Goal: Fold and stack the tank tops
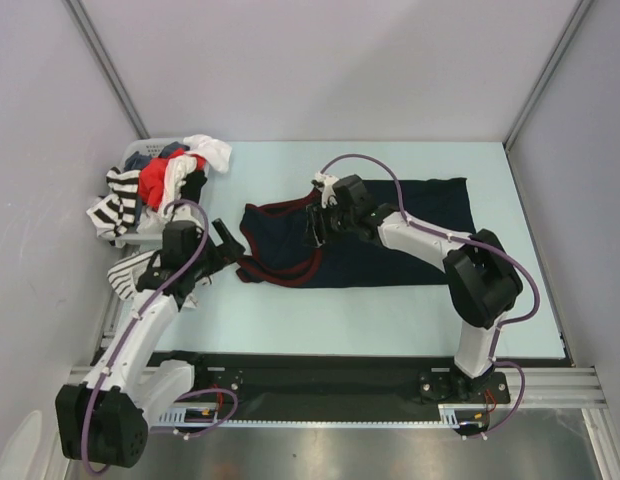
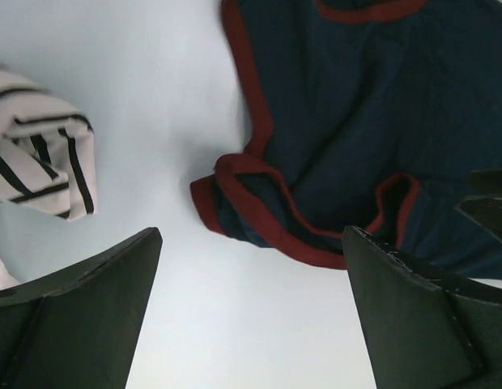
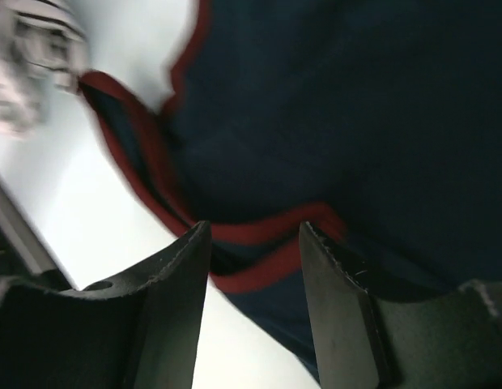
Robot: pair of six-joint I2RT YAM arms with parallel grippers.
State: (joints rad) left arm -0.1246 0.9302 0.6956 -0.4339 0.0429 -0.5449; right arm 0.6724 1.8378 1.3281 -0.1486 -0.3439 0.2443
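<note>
The dark navy tank top with maroon trim lies spread on the pale table, its straps bunched at the left end. My right gripper hovers over the neck and strap area. Its jaws stand partly apart, and the maroon trim shows between them, not pinched. My left gripper is wide open just left of the bunched strap, with bare table between its fingers. The white tank top with thin dark stripes lies crumpled at the table's left edge beside my left arm.
A basket at the back left holds a heap of clothes, red, white and black-and-white striped. Grey walls close in the table on the left, back and right.
</note>
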